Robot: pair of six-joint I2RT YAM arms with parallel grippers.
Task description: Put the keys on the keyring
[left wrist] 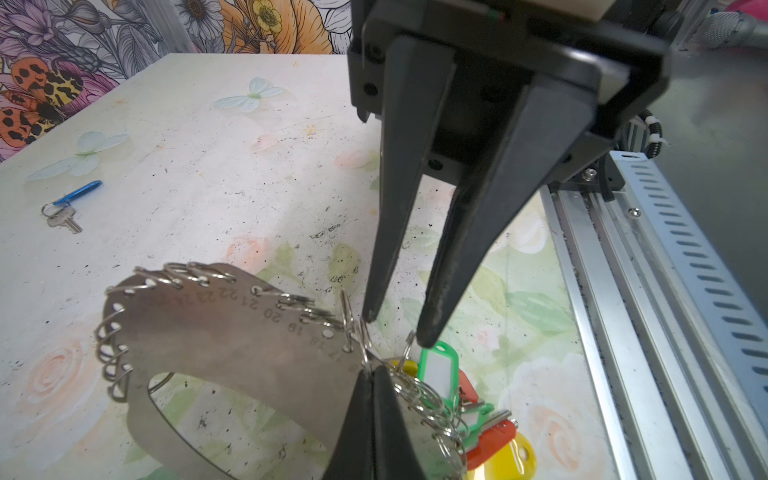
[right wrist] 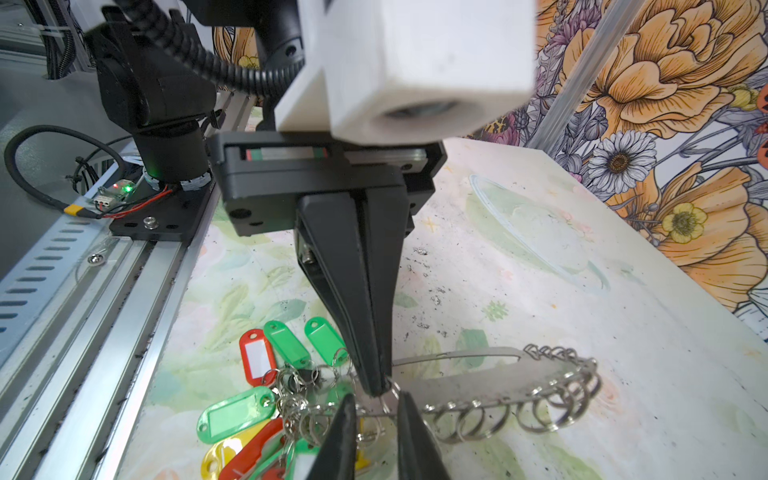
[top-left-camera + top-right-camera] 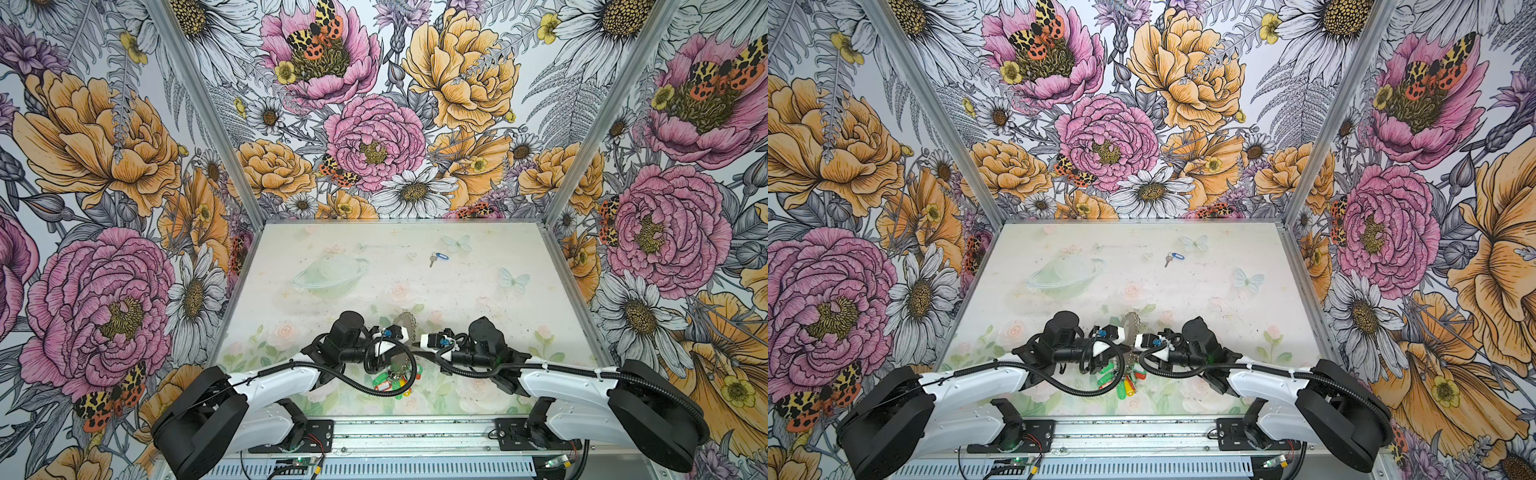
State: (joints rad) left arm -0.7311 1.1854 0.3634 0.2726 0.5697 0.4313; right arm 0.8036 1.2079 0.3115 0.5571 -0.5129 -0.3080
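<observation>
Where the floral table (image 3: 357,286) nears its front rail, the keyring (image 1: 232,336) is pinched at its rim by the closed left gripper (image 1: 371,374). A small wire ring (image 2: 392,395) is straddled by the right gripper (image 1: 397,332), whose jaws are set slightly apart. Bunched tagged keys (image 2: 249,415) are seen alongside. A single key is seen lying well apart, farther back.

Matt metal keyring (image 1: 232,332), glossy plastic tags (image 1: 436,370)
</observation>
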